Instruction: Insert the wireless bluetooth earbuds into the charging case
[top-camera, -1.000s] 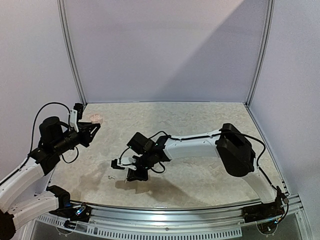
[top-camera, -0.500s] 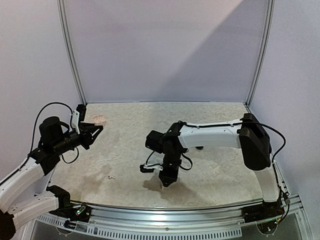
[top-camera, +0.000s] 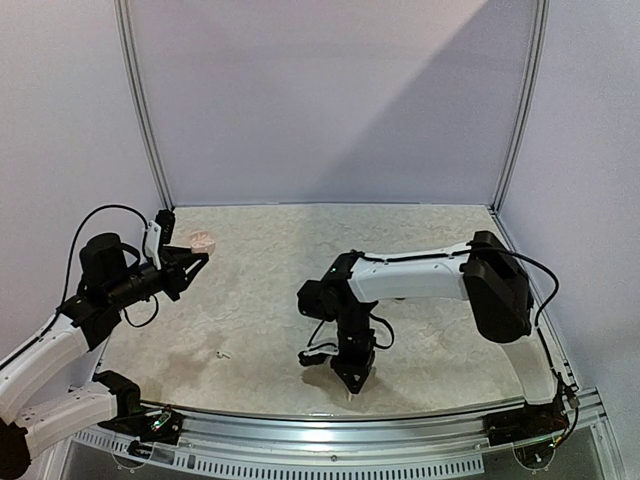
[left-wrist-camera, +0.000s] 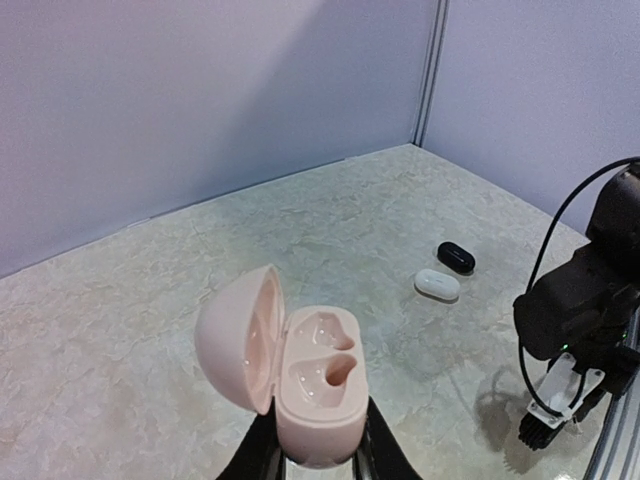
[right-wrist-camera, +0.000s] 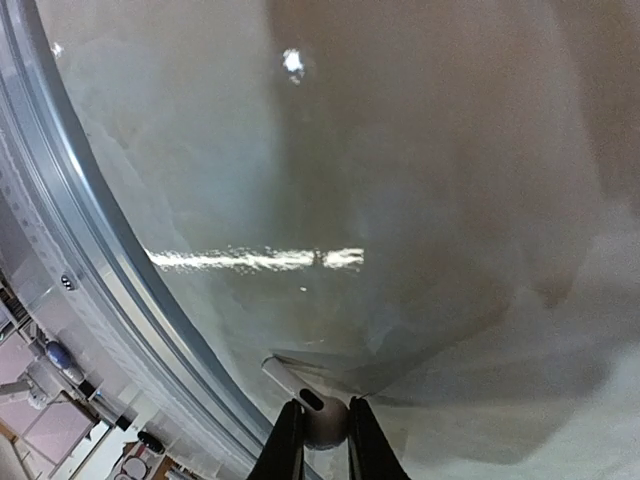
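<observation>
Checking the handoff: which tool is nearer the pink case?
Left. The left tool grips the pink case by its base; the right tool is apart, low by the near edge of the table.

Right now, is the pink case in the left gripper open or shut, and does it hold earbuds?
Open and empty. The pink case has its lid swung back, and both sockets are bare.

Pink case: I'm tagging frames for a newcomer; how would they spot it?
In the left wrist view, look bottom centre, where the left claw grips it. The pink case is hinged open, unlike the closed white case and black case lying beyond on the table.
</observation>
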